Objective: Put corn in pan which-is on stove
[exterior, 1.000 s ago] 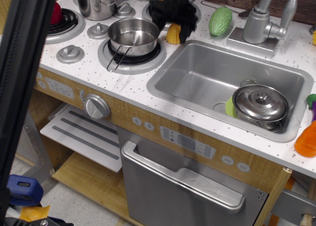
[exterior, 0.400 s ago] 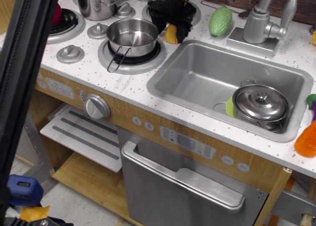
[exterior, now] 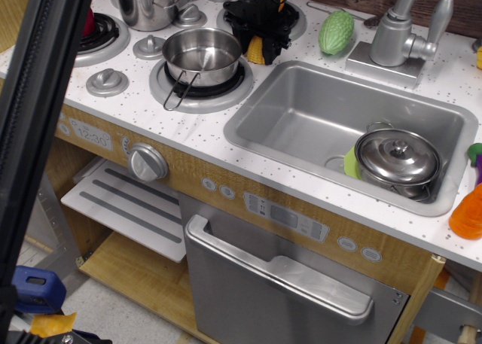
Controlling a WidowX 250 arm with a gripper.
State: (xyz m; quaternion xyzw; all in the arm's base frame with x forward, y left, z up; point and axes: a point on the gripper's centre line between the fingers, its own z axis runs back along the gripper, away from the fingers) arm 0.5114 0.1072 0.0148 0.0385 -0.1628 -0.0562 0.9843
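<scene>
The yellow corn (exterior: pixel 256 52) stands on the white speckled stove top (exterior: pixel 188 126), just right of the pan and at the sink's back left corner. My black gripper (exterior: pixel 258 49) comes down over it from behind, and its fingers are closed against the corn's two sides, hiding part of it. The small shiny steel pan (exterior: pixel 202 56) sits empty on the front right burner (exterior: pixel 197 88), with its wire loop handle (exterior: pixel 176 92) pointing front left. The corn is very close to the pan's rim.
A taller steel pot (exterior: pixel 147 1) stands on the back burner. A green bumpy vegetable (exterior: pixel 336 31) lies beside the faucet (exterior: pixel 399 35). The sink (exterior: pixel 316 118) holds a lidded steel pot (exterior: pixel 398 159). An orange toy (exterior: pixel 467 212) is at the right edge.
The gripper's fingers have closed from wide apart onto the corn. The gripper and corn have shifted slightly left, toward the pan.
</scene>
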